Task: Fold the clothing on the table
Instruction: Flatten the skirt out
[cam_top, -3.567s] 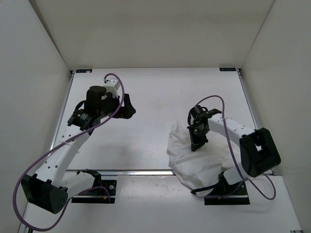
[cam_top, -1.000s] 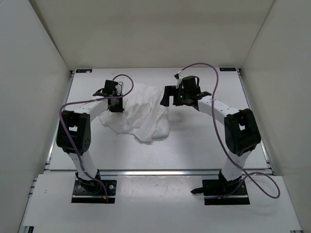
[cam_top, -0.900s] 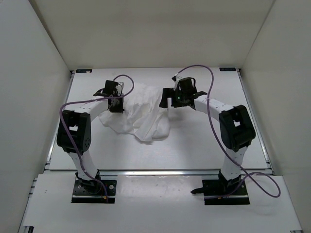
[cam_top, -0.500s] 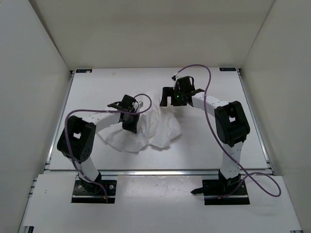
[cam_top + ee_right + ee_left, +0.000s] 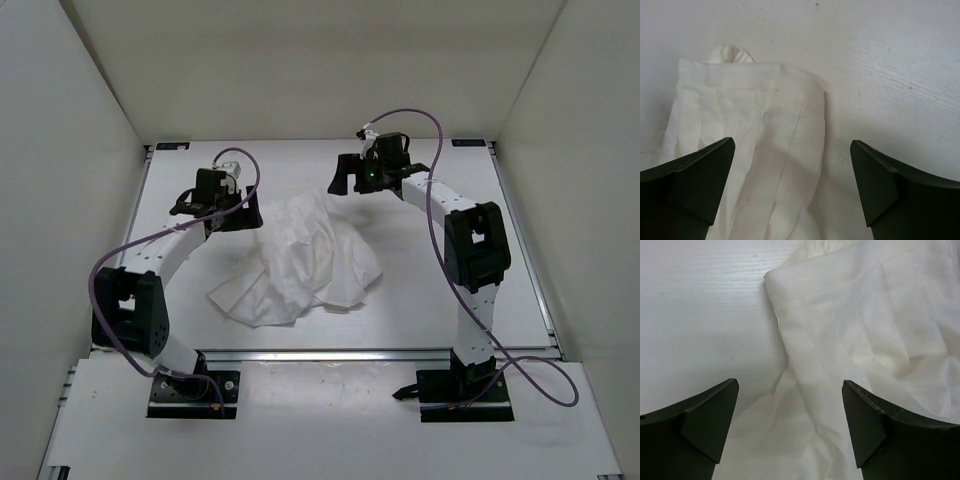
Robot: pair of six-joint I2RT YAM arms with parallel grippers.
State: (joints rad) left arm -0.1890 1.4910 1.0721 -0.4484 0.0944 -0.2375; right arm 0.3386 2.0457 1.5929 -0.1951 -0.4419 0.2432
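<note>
Folding looks barely begun: the wrinkled, thin white fabric garment [image 5: 300, 262] lies crumpled near the middle of the matte white table [image 5: 430, 310], with left pincer [image 5: 789, 385] and right pincer [image 5: 792, 145] both spread open, holding nothing.

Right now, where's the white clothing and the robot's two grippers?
clothing [image 5: 305, 262]: top view, middle of the fabric.
left gripper [image 5: 790, 384]: left wrist view, midway between fingertips.
right gripper [image 5: 792, 142]: right wrist view, midway between fingertips.
</note>
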